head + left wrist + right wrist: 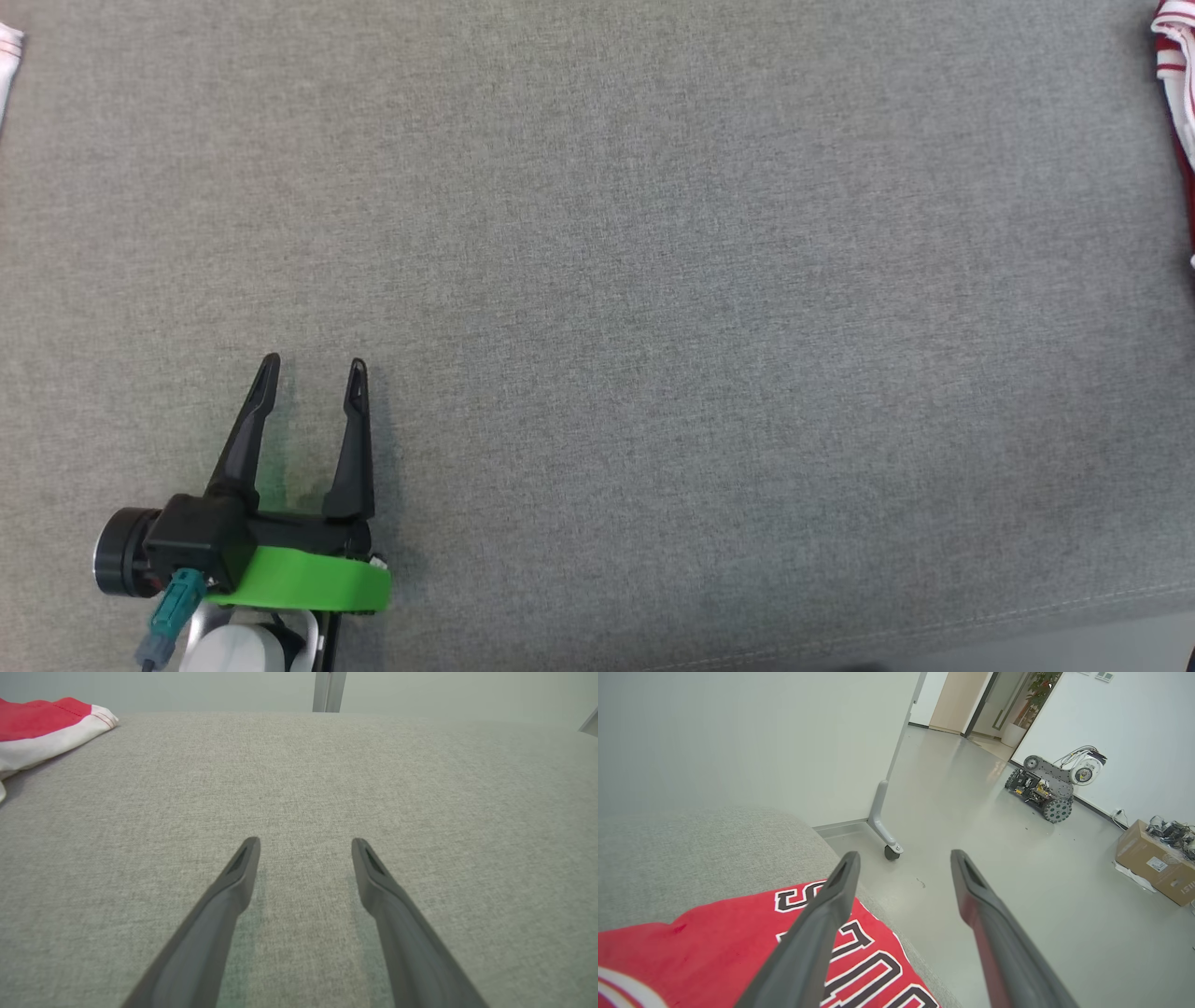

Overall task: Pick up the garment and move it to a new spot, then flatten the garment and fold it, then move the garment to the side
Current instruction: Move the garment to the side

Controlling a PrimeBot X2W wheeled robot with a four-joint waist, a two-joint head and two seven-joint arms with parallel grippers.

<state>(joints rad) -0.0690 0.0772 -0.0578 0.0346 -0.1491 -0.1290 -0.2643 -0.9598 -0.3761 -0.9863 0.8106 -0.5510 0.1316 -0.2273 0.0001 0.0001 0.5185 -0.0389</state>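
We should draw the right pincer (904, 855), spread wide and empty, back from the red lettered jersey (714, 952) at the right edge of the grey fabric tabletop (653, 280), having just let it go; the left pincer (315, 362) is likewise spread, empty.

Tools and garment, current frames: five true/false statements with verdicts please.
1. The left tool is open over bare grey surface. True.
2. The left tool holds cloth. False: it is empty.
3. The red lettered garment lies by the surface's edge. True.
4. The right tool is shut on the garment. False: its jaws stand apart, gripping nothing.
5. A box sits on the grey surface. False: the cardboard box stands on the floor.
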